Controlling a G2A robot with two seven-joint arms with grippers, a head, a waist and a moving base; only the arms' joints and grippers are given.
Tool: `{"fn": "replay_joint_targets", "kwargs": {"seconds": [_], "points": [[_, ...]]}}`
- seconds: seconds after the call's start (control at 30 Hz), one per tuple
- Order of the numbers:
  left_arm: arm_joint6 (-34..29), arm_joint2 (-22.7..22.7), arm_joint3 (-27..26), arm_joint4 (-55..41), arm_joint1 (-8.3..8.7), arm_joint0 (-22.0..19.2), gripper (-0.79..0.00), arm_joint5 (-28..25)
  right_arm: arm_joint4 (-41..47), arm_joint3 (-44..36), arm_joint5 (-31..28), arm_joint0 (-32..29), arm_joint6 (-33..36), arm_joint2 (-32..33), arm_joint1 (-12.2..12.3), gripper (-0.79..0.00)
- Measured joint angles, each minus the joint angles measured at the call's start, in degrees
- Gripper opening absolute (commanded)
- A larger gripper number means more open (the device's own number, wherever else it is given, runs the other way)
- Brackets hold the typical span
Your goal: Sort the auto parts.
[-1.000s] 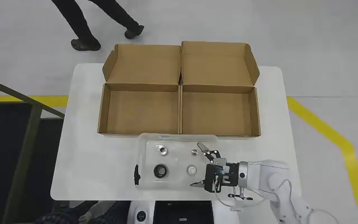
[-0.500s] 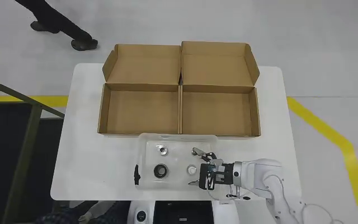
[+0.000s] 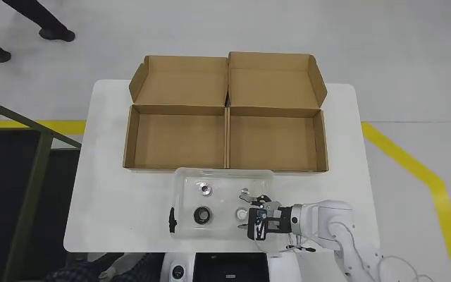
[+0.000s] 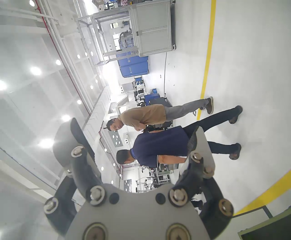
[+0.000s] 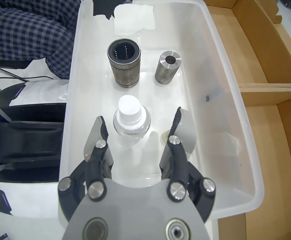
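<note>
- White-capped clear round part (image 5: 131,118): upright in the clear plastic bin (image 5: 224,75), right of the bin's middle, toward its near wall.
- Right gripper (image 5: 139,113): low over the bin's right half, jaws wide, nothing held. The capped part sits between the two fingertips (image 5: 102,127), closer to one of them. There's a gap on both sides, so no contact.
- Small silvery round piece (image 3: 244,190): right of the bin's middle, toward the far wall, near the capped part. One finger mostly hides it in the right wrist view, so I can't make out its shape.
- Dark grey cylindrical bearing with a black bore (image 5: 124,66): upright, left of the bin's middle, on the near-wall side.
- Silver steel cylinder with a centre hole (image 5: 168,67): upright, just beside the bearing on the far-wall side, not touching it.
- Black patch (image 5: 103,9): on the bin's left end wall.
- Bin: at the middle of the near edge of the white worktop (image 3: 106,176), long side along that edge.
- Left-hand brown cardboard box (image 3: 176,141) and right-hand brown cardboard box (image 3: 271,141): open, side by side and touching, just behind the bin's far wall. Lids are folded back toward the worktop's far edge.
- Left gripper (image 4: 136,135): jaws wide, nothing between them, aimed at the open room.
</note>
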Motion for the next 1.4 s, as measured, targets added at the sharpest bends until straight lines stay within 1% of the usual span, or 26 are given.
{"fn": "replay_joint_targets", "kwargs": {"seconds": [0.03, 0.1, 0.13, 0.5, 0.77, 0.8, 0.83, 0.87, 0.9, 0.93, 1.0, 1.07, 1.1, 1.2, 1.27, 1.37, 1.4], "points": [[0.00, 0.00, 0.00, 0.00, 0.00, 0.00, 0.000, 0.00, 0.00, -0.04, -0.06, 0.01, 0.09, -0.06, 0.08, -0.708], [0.00, 0.00, 0.00, 0.00, 0.00, 0.00, 0.000, 0.00, 0.03, -0.09, -0.25, 0.03, 0.13, -0.12, 0.20, -0.776], [0.00, 0.00, 0.00, 0.00, 0.00, 0.00, 0.000, 0.00, 0.07, -0.13, -0.38, 0.07, 0.10, -0.15, 0.28, -0.785], [0.00, 0.00, 0.00, 0.00, 0.00, 0.00, 0.000, 0.00, 0.92, -0.35, -1.25, 0.88, -2.05, -0.36, 0.98, -0.785], [0.00, 0.00, 0.00, 0.00, 0.00, 0.00, 0.000, 0.00, 0.26, 1.11, -0.78, 2.07, -2.56, -0.75, 1.42, -0.785], [0.00, 0.00, 0.00, 0.00, 0.00, 0.00, 0.000, 0.00, 0.27, 1.25, -0.76, 2.12, -2.68, -0.77, 1.47, -0.573], [0.00, 0.00, 0.00, 0.00, 0.00, 0.00, 0.000, 0.00, 0.34, 1.41, -0.72, 2.16, -2.83, -0.74, 1.54, -0.453], [0.00, 0.00, 0.00, 0.00, 0.00, 0.00, 0.000, 0.00, 0.39, 1.51, -0.72, 2.17, -2.89, -0.71, 1.59, -0.403], [0.00, 0.00, 0.00, 0.00, 0.00, 0.00, 0.000, 0.00, 0.39, 1.58, -0.73, 2.17, -2.90, -0.68, 1.65, -0.237], [0.00, 0.00, 0.00, 0.00, 0.00, 0.00, 0.000, 0.00, 0.36, 1.63, -0.74, 2.17, -2.89, -0.67, 1.73, -0.129], [0.00, 0.00, 0.00, 0.00, 0.00, 0.00, 0.000, 0.00, 0.36, 1.66, -0.73, 2.15, -2.90, -0.68, 1.83, -0.126], [0.00, 0.00, 0.00, 0.00, 0.00, 0.00, 0.000, 0.00, 0.35, 1.49, -0.71, 2.08, -2.96, -0.74, 1.95, -0.228], [0.00, 0.00, 0.00, 0.00, 0.00, 0.00, 0.000, 0.00, 0.27, 1.34, -0.75, 2.04, -2.97, -0.78, 2.01, -0.237], [0.00, 0.00, 0.00, 0.00, 0.00, 0.00, 0.000, 0.00, 0.05, 0.83, -0.88, 1.89, -3.02, -0.94, 2.19, -0.209], [0.00, 0.00, 0.00, 0.00, 0.00, 0.00, 0.000, 0.00, 0.04, 0.69, -0.82, 1.87, -3.15, -1.03, 2.30, -0.237], [0.00, 0.00, 0.00, 0.00, 0.00, 0.00, 0.000, 0.00, 0.04, 0.79, -0.62, 2.04, -3.22, -1.27, 2.43, -0.311], [0.00, 0.00, 0.00, 0.00, 0.00, 0.00, 0.000, 0.00, 0.04, 0.90, -0.58, 2.15, -3.25, -1.39, 2.45, -0.385]]}}
